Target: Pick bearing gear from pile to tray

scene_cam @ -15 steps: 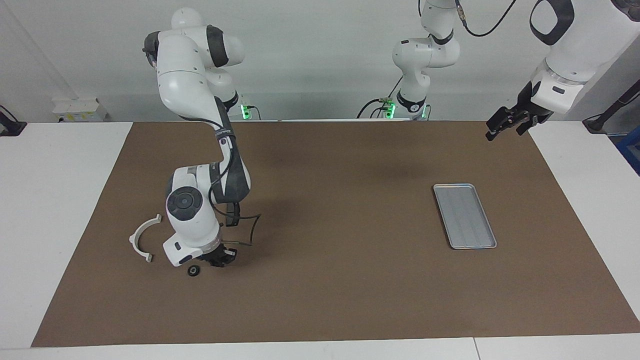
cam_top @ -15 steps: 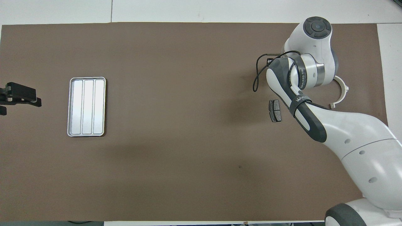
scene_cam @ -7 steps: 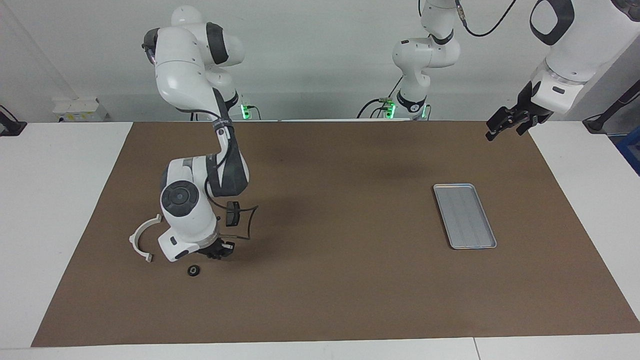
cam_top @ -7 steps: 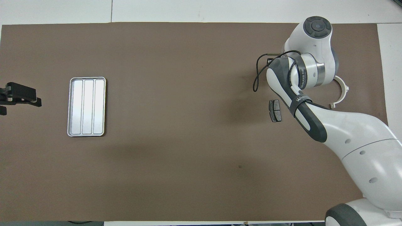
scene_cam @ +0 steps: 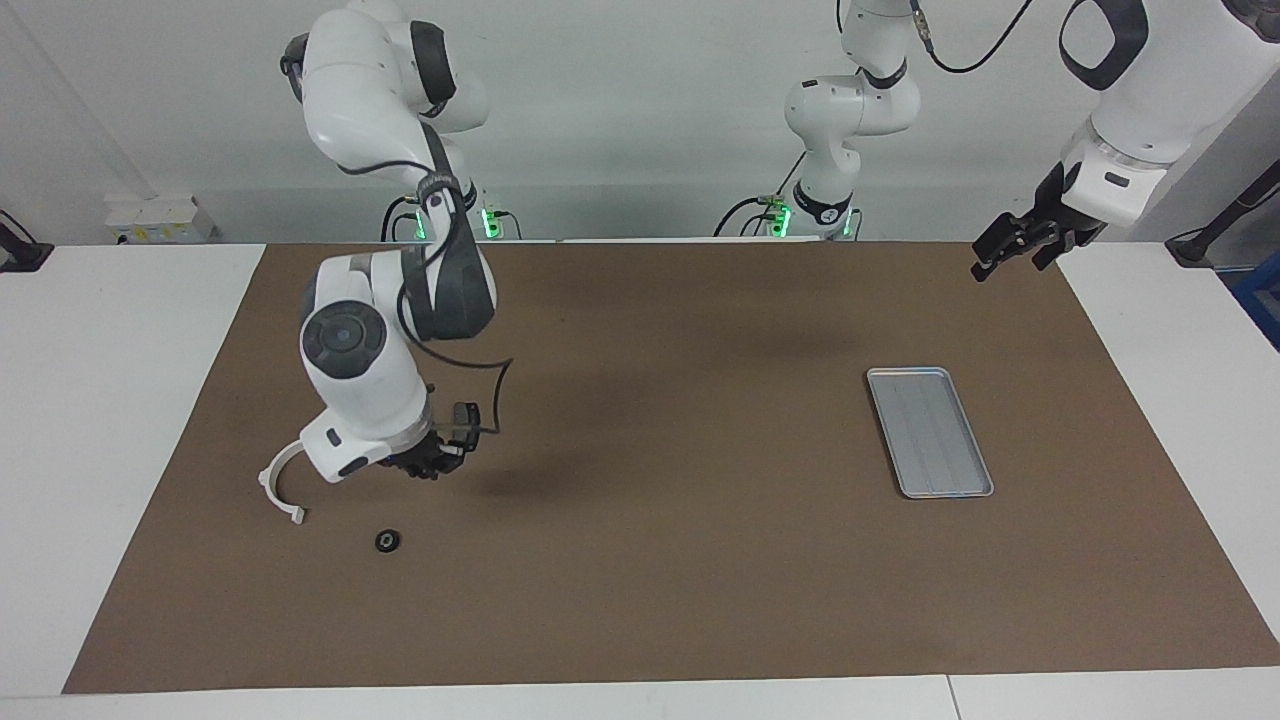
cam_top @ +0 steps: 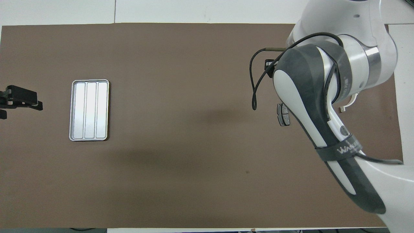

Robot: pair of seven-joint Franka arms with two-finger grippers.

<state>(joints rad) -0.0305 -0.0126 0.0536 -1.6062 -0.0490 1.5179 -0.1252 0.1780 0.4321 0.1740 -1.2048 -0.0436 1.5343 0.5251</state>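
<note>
A small black round bearing gear (scene_cam: 388, 541) lies on the brown mat, apart from the other parts of the pile. My right gripper (scene_cam: 430, 467) hangs raised over the mat above it, beside the white half-ring bracket (scene_cam: 276, 481), and is closed only partway. I cannot see whether anything small sits between its tips. In the overhead view the right arm hides the gripper and the gear. A dark grey brake pad (cam_top: 284, 115) lies beside the arm. The silver tray (scene_cam: 930, 432) (cam_top: 89, 110) lies bare toward the left arm's end. My left gripper (scene_cam: 1003, 252) (cam_top: 24, 103) waits open, raised past the tray.
The brown mat (scene_cam: 660, 560) covers most of the white table. A black cable loop (cam_top: 255, 81) hangs from the right arm's wrist. The bracket (cam_top: 352, 99) is mostly covered by the arm in the overhead view.
My right gripper has risen from low over the mat next to the black round gear and drawn back toward the robots. The gear on the mat stayed put. The left arm has not moved.
</note>
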